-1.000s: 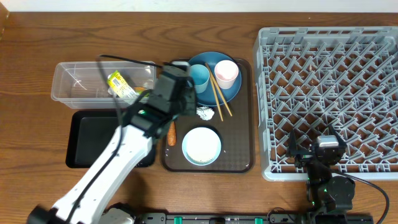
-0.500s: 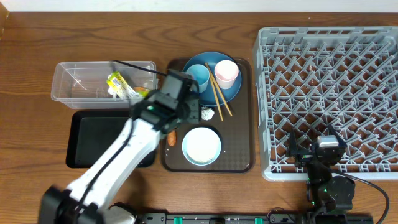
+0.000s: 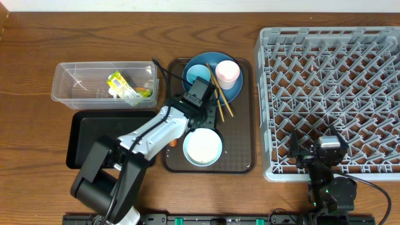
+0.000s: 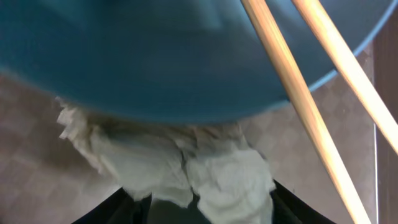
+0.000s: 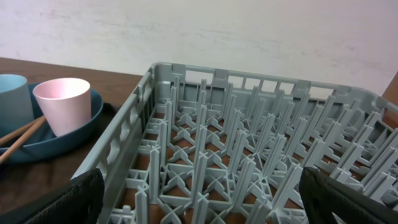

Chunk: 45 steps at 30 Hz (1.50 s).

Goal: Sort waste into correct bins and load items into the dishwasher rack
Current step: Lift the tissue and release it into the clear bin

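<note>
My left gripper (image 3: 207,113) is low over the crumpled white paper (image 4: 186,165), which lies on the brown serving tray against the blue plate (image 4: 186,56). Its jaws stand open with a dark finger (image 4: 118,208) on either side of the paper. Two chopsticks (image 3: 220,100) lean across the plate (image 3: 215,69), which carries a light blue cup (image 3: 197,72) and a pink cup (image 3: 227,73). A white-blue bowl (image 3: 202,145) sits on the tray's near part. The yellow-green wrapper (image 3: 125,87) lies in the clear tub (image 3: 75,75). My right gripper (image 5: 202,205) hangs open over the grey rack (image 3: 331,87).
The black tray (image 3: 94,140) lies in front of the clear tub, partly under my left arm. A sliver of orange carrot (image 3: 171,142) shows beside the arm at the brown tray's (image 3: 240,159) left edge. The rack's upright pegs (image 5: 249,155) fill the right wrist view.
My left arm has swung right from beside the clear tub and dropped onto the crumpled paper by the plate. The right arm has not moved.
</note>
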Each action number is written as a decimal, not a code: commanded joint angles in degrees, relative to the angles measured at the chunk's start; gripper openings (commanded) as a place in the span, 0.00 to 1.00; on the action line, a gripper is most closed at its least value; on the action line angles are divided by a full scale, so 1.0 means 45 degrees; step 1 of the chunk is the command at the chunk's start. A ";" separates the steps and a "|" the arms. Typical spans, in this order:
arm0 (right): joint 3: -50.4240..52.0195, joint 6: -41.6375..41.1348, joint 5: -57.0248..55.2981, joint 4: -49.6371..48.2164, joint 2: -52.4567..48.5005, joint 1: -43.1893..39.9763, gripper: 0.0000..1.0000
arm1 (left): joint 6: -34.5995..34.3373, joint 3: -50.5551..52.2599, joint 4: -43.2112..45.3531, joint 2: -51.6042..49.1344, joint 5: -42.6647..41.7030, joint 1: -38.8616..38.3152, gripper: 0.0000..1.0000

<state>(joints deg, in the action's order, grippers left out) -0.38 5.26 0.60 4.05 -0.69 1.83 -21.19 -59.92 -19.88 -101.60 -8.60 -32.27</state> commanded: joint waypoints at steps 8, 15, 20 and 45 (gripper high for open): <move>0.0015 0.0131 -0.0034 0.0053 0.0068 -0.0083 0.99 | -0.0112 0.0102 0.0209 -0.0437 0.0903 0.0034 0.53; 0.0015 0.0131 -0.0034 0.0053 0.0068 -0.0083 0.99 | -0.0112 0.0107 0.0214 -0.0476 0.1214 0.0034 0.25; 0.0015 0.0131 -0.0034 0.0053 0.0068 -0.0083 0.99 | -0.0112 0.0107 0.0170 -0.0476 0.1214 0.0034 0.10; 0.0015 0.0131 -0.0029 0.0053 0.0029 -0.0083 0.99 | -0.0053 0.0073 -0.0413 0.6834 0.3526 0.1311 0.06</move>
<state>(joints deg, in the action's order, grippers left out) -0.38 5.28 0.60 4.03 -0.69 1.83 -21.82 -59.53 -21.45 -73.19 0.54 -28.60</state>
